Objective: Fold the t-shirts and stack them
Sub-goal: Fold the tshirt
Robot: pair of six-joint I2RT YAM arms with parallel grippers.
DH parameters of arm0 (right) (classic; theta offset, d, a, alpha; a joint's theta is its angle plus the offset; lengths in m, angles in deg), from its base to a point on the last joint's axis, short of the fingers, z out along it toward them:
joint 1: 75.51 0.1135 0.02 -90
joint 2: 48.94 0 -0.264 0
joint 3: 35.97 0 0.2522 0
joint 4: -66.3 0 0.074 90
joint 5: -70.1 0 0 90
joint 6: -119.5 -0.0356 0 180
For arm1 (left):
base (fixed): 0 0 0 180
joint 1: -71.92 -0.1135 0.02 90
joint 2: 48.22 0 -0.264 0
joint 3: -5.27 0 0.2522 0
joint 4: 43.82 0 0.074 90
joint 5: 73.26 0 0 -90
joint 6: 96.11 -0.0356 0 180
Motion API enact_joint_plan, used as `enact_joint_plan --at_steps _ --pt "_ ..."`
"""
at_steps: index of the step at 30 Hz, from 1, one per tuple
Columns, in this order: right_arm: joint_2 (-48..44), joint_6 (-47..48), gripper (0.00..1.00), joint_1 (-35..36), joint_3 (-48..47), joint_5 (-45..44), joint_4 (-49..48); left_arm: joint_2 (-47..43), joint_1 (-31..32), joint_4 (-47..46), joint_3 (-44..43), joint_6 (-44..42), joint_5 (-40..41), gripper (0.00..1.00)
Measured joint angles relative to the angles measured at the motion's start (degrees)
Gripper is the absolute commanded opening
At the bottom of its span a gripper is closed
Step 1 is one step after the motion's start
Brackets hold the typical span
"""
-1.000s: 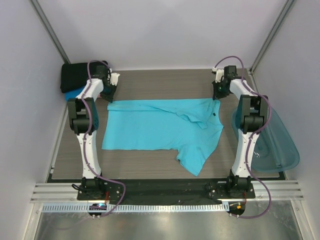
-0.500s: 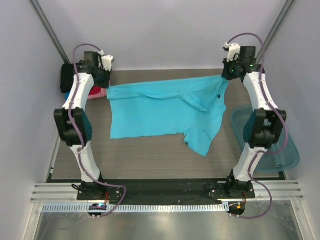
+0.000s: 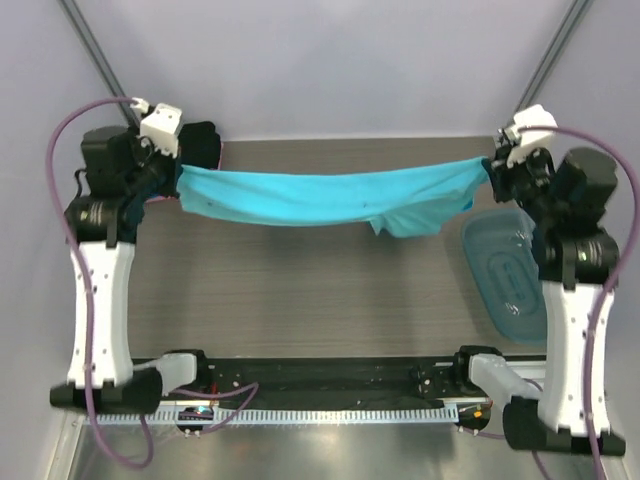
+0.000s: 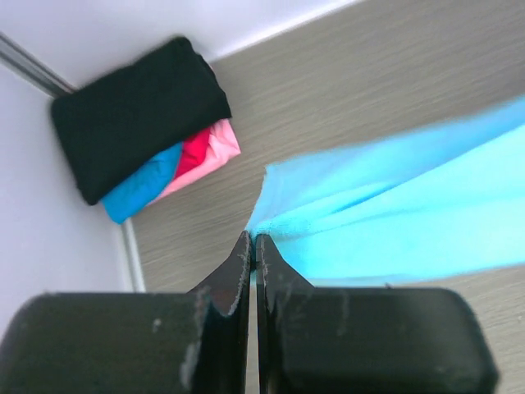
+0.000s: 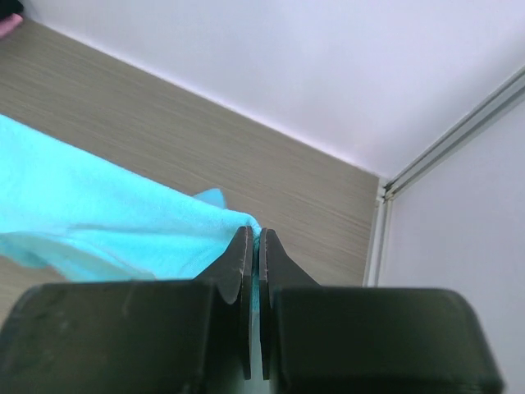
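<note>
- A turquoise shirt (image 3: 330, 197) was held up by two robot arms and stretched as a long band across the far half of the table (image 3: 320, 300).
- The left fingers (image 3: 174, 181) were clamped together on the shirt's left end, at the far left of the table.
- In the left wrist view, the left fingers (image 4: 244, 254) were seen pressed shut, with a corner of the turquoise shirt (image 4: 385, 222) pinched at their tips and the cloth running away to the right in soft folds.
- The right fingers (image 3: 492, 170) were clamped on the shirt's right end, at the far right of the table.
- In the right wrist view, the right fingers (image 5: 244, 250) were seen closed on a corner of the turquoise shirt (image 5: 107, 222), which spread away to the left.
- The band sagged slightly in the middle, and a loose bunch of cloth hung lower near its right end.
- Whether the lowest cloth touched the table could not be told.
- A stack of folded shirts lay in the far left corner of the table, against the wall (image 4: 49, 238).
- In that stack, a black shirt (image 4: 139, 115) lay on top, with a blue shirt (image 4: 143, 187) and a pink-red shirt (image 4: 205, 152) showing beneath it.
- The stack was apart from the held shirt, just behind the left fingers.
- A translucent teal tub (image 3: 515, 275) rested at the right edge of the table, beside the right arm.
</note>
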Motion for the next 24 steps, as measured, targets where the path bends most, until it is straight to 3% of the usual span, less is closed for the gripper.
enact_joint_plan --at_steps 5,8,14,19,24 --pt "-13.33 -0.04 0.01 0.00 -2.47 0.17 6.25 -14.36 0.00 2.19 0.31 -0.09 0.44 0.00" --pt "-18.47 -0.07 0.01 0.00 -8.79 0.20 10.38 -20.72 0.00 3.06 -1.11 -0.09 1.09 0.00" --pt "-20.65 -0.26 0.01 -0.02 -20.06 0.72 10.71 -25.99 0.00 4.07 -5.18 -0.76 1.40 0.00" --pt "-19.98 -0.35 0.01 -0.02 -9.40 2.47 6.93 -22.49 -0.02 4.35 1.29 -1.81 0.87 0.00" --pt "-12.68 -0.48 0.01 -0.02 8.35 4.92 3.02 -14.62 -0.11 2.60 15.74 -3.26 -1.68 0.00"
